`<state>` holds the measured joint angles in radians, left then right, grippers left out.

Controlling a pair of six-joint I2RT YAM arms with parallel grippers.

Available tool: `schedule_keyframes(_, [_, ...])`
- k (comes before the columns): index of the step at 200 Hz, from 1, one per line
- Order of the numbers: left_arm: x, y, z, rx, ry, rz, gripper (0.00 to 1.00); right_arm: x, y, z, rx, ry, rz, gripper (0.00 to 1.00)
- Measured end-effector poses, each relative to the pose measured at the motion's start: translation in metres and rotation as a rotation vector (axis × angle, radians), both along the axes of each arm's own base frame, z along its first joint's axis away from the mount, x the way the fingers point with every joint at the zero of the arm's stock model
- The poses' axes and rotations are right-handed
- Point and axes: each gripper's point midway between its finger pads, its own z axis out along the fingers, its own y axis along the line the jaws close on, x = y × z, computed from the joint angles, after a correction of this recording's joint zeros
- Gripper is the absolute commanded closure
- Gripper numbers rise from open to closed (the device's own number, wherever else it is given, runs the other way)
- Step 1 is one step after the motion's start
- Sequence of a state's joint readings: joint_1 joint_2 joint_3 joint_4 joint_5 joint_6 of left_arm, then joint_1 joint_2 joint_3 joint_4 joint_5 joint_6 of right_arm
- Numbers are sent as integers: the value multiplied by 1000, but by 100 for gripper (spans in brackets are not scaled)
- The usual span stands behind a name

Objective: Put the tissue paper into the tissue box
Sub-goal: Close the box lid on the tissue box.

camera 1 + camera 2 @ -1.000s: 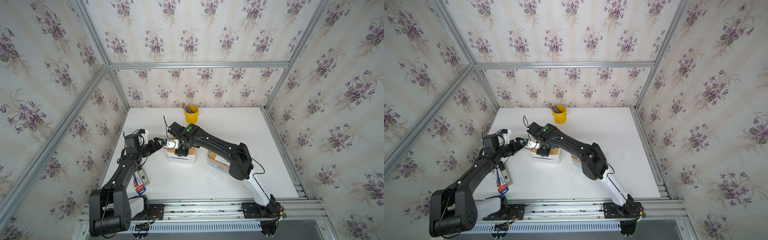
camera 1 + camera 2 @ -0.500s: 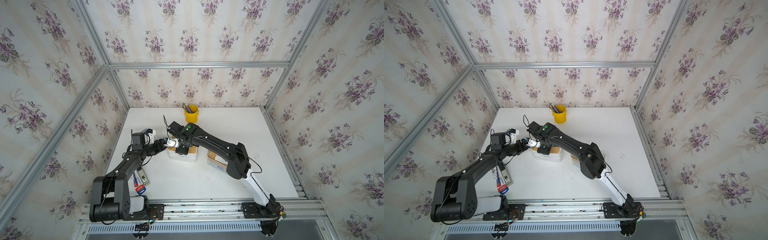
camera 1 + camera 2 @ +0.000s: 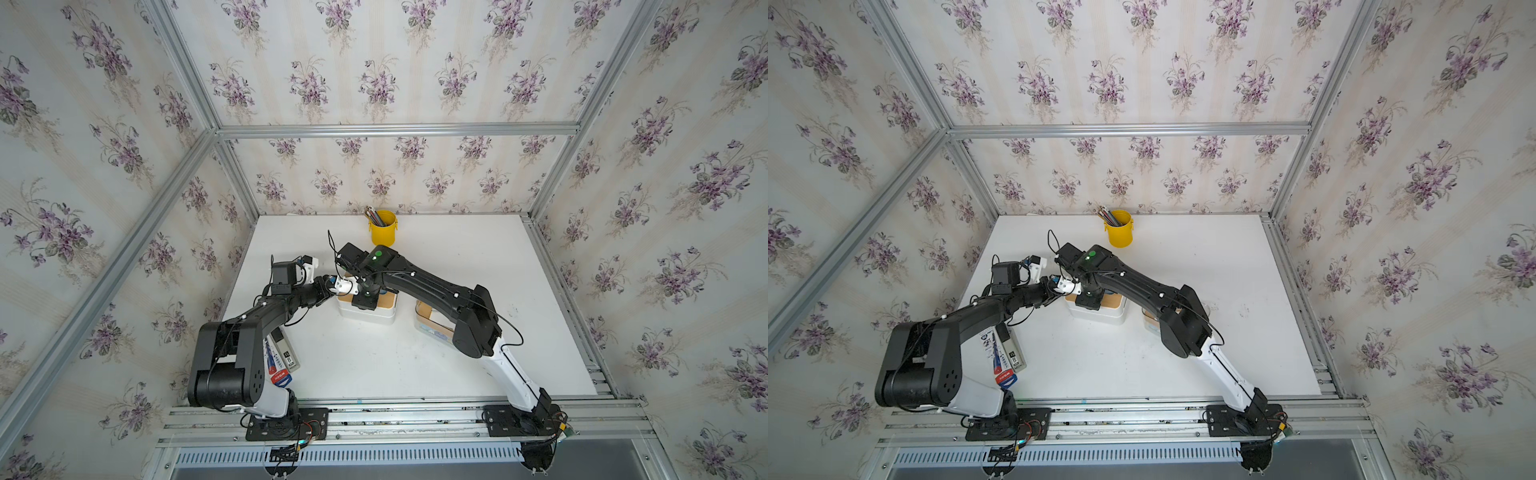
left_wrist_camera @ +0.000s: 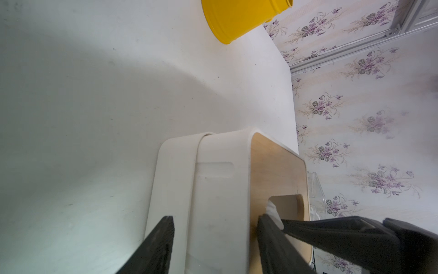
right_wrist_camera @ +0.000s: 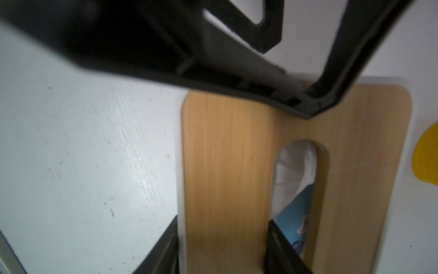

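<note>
The box (image 3: 368, 321) stands near the middle of the tabletop (image 3: 457, 270), its long axis running across from the left arm's side toward the right arm's side. The wooden lid (image 5: 225, 166) sits on it, and the slot (image 4: 290, 205) runs along the same axis. The tissue (image 5: 294, 166) lies inside the box and shows only through the slot. It is a white crumpled wad filling the slot end nearer the left arm, drawn out lengthwise along the slot. A blue printed pack (image 5: 299, 213) shows beside it, further along. In the left wrist view a small tuft of tissue stands up at that slot end. Left jaws: spread, turned one above the other, astride the top edge of the box's end wall. The lower finger (image 4: 157, 246) is outside the wall just below its top edge. The upper finger (image 4: 270, 242) is over the lid, its tip touching the tuft. Right jaws: pointing down from above, astride the lid strip between the slot and the long edge away from the cup (image 3: 382, 233). One finger (image 5: 163, 251) is outside the box rim, and the other finger (image 5: 282, 249) is inside the slot, beside the tissue. Whether they press on that strip cannot be told. The tissue lies between neither pair of jaws. The yellow cup holds pencils and stands behind the box, well apart.
</note>
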<state>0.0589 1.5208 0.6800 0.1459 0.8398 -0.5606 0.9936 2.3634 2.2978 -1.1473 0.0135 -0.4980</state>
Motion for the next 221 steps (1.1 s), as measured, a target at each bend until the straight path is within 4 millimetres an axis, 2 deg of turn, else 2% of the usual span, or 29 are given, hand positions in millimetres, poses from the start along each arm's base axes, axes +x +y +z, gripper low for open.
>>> schedule_keyframes(20, [4,-1,-1,-4,-1,-4,42,0,0,0,4,1,-2,49])
schedule_keyframes(48, [7,-4,-4,-26,-9,-20,44,1,0,7,33,2,-7,18])
schedule_keyframes(66, [4,1,-18,0,35,5,44,0,-1,18,73,1,-16,12])
schedule_keyframes(133, [0,3,-18,25,39,8,44,-12,-11,42,213,39,-48,8])
schedule_keyframes(167, [-3,4,-18,38,52,6,40,-16,-29,63,349,84,-123,9])
schedule_keyframes(193, [-4,2,-19,41,57,-3,36,0,-48,70,448,104,-272,17])
schedule_keyframes(221, [-7,-2,-20,32,62,-15,33,34,-79,57,503,137,-526,23])
